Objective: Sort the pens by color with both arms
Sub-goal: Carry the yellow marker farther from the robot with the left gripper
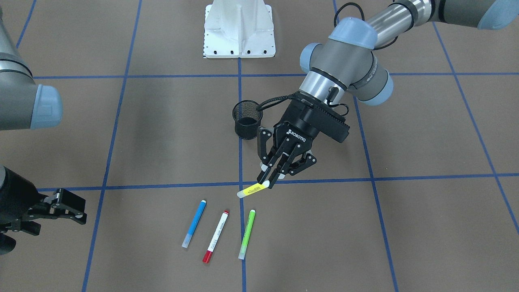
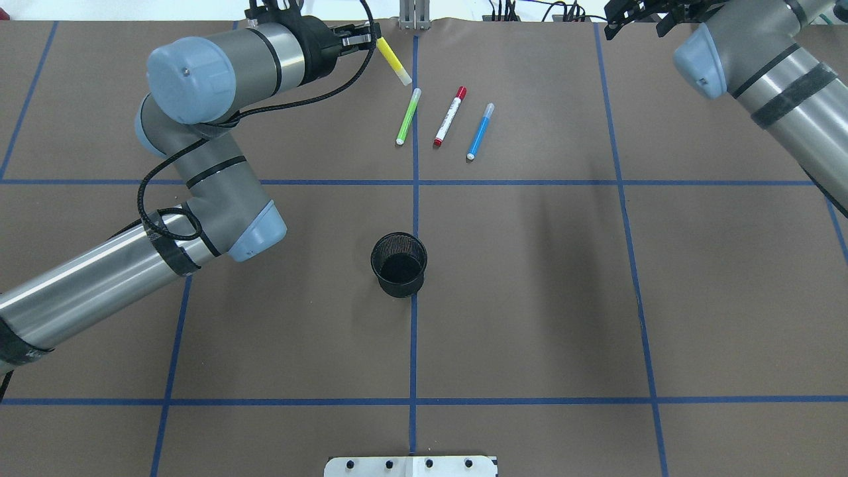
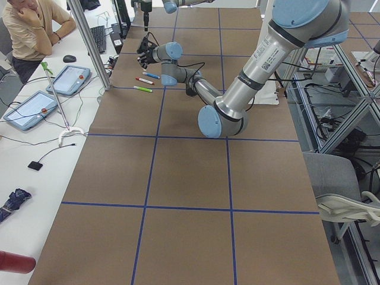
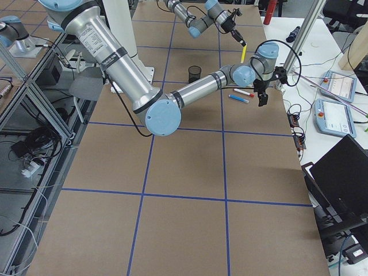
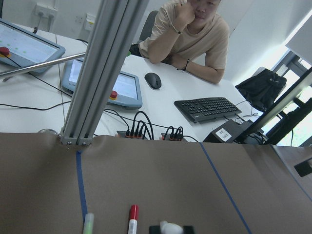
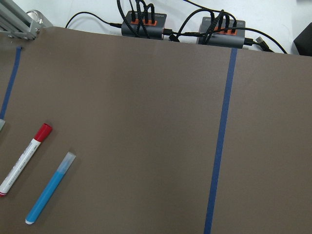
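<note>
The left arm [image 1: 348, 61] stretches far forward, left gripper [image 1: 267, 178] tilted down, jaws clamped on the yellow pen [image 1: 252, 190], held clear of the bench [image 1: 162, 142]. The right gripper [image 1: 79, 211] hovers aside, jaws apart.

One brand is readable: "ROBOTIQ", white letters on the black body of the left hand [image 1: 267, 181], front-facing view. Dark print runs along the yellow pen [image 1: 252, 190] and the red-capped white pen [image 1: 216, 236], both too small to read. The left arm [image 3: 261, 59] carries a sticker that is also illegible.
</note>
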Controlling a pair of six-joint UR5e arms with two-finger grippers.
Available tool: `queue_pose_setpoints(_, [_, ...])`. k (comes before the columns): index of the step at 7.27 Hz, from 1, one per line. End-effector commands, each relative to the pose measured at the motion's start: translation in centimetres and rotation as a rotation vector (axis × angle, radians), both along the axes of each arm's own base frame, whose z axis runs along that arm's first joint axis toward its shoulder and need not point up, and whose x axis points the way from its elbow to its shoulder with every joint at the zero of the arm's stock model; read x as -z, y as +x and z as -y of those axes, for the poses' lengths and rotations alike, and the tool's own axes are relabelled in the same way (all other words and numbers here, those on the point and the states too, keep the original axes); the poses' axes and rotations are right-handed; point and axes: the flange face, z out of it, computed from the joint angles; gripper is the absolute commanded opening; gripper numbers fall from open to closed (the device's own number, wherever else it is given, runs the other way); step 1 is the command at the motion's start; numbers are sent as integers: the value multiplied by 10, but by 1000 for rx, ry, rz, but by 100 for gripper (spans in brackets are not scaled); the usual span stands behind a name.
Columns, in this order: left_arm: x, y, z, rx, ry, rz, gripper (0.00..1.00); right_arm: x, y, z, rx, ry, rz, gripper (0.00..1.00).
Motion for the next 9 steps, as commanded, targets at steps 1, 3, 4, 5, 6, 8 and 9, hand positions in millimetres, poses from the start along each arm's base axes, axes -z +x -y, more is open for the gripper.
queue_pose_setpoints(1, [-21,11,57,80,-46,54,0,-1,0,0,0,-2,-1,99])
queue_pose_setpoints(3, [-32,27,97,109,-96,130,0,-2,-1,0,1,-3,-1,99])
queue_pose_setpoints(4, [-39,36,110,129,-113,170,0,-2,-2,-1,3,-3,-1,99])
queue_pose_setpoints(5, [-51,40,115,125,-115,214,0,-4,-2,-1,3,-6,-2,99])
queue_pose_setpoints(6, [-52,47,116,118,-119,228,0,-3,-2,0,3,-6,-2,99])
queue_pose_setpoints(8, [-50,70,109,93,-124,239,2,-5,-3,0,4,-6,-3,99])
queue_pose_setpoints(9, [-50,84,99,76,-122,240,3,-5,-3,0,4,-8,-4,99])
